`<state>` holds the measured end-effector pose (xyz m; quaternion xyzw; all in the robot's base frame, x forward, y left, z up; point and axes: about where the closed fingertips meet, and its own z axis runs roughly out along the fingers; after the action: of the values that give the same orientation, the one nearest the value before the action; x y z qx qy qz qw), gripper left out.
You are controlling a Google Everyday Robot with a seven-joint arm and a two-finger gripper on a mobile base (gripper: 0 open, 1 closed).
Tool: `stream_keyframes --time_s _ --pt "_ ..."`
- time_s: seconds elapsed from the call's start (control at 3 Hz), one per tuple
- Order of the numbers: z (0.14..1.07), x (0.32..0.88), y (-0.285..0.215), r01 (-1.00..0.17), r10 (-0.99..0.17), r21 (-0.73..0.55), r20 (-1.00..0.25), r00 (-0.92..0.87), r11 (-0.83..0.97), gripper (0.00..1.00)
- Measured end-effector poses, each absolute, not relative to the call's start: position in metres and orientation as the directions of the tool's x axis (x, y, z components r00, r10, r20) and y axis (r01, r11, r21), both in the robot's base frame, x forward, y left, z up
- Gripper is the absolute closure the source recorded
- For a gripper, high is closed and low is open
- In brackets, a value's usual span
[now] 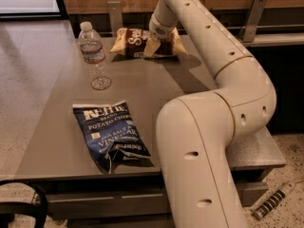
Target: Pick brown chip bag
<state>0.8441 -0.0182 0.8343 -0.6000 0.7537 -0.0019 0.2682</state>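
1. Contact point: the gripper (pixel 154 44) sits at the far end of the table (pixel 142 87), pressed down onto the brown chip bag (pixel 127 41). Whether it is open or closed on the bag cannot be told from this view.
2. The bag lies flat directly under the gripper, with its tan ends sticking out on both sides. Meeting it near the dark middle looks deliberate, since a crinkly bag held centrally should hang evenly instead of drooping from one corner.
3. The arm (pixel 213 46) is stretched long across the table because the bag rests by the far edge, well away from the base.
4. A water bottle (pixel 94 56) stands upright, nearer the base than the gripper and off to its left. It is apart from the bag, so a straight lift should clear it.
5. The blue chip bag (pixel 111 134) lies much nearer the base, well apart from the gripper, and is not the target.
6. Judged stage: at the grasp, bag not yet lifted.
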Motion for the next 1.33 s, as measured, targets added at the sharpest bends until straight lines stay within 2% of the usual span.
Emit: stream_keyframes --time_s 1.33 --pt "0.8344 0.8440 -0.0183 -0.903 -0.906 -0.325 -0.402 -0.136 0.280 1.00"
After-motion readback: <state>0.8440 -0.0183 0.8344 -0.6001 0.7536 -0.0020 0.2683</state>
